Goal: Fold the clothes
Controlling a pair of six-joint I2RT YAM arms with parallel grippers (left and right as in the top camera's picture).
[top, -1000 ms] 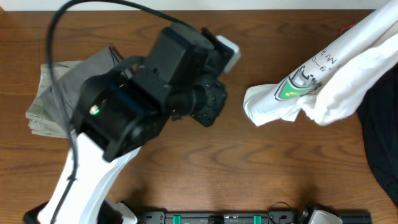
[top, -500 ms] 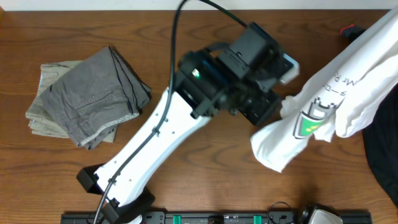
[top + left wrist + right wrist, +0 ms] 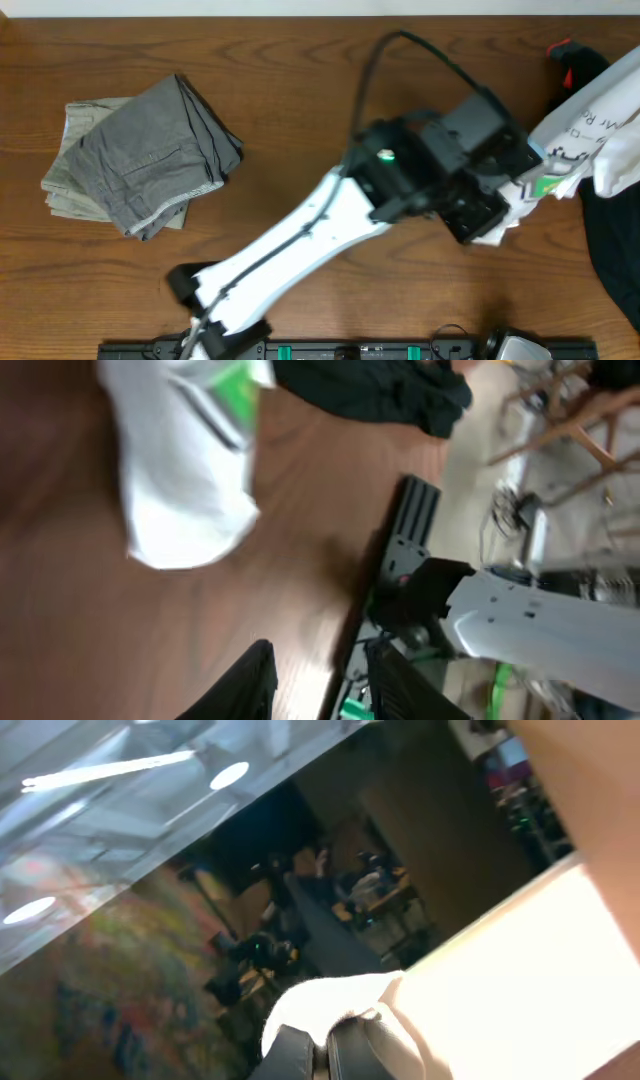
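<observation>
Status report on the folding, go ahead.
Left claw open, empty, by the shirt. Right claw shut on shirt, holding it up. Trousers folded, far left, clear of it.

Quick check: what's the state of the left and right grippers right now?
Left gripper: open, nothing held.
Right gripper: closed on the white T-shirt.

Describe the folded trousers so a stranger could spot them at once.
Start at the brown wooden table and go to its left end in the overhead view. The grey-khaki trousers lie there alone in a folded stack; the white T-shirt and black garment are unfolded at the right edge.
</observation>
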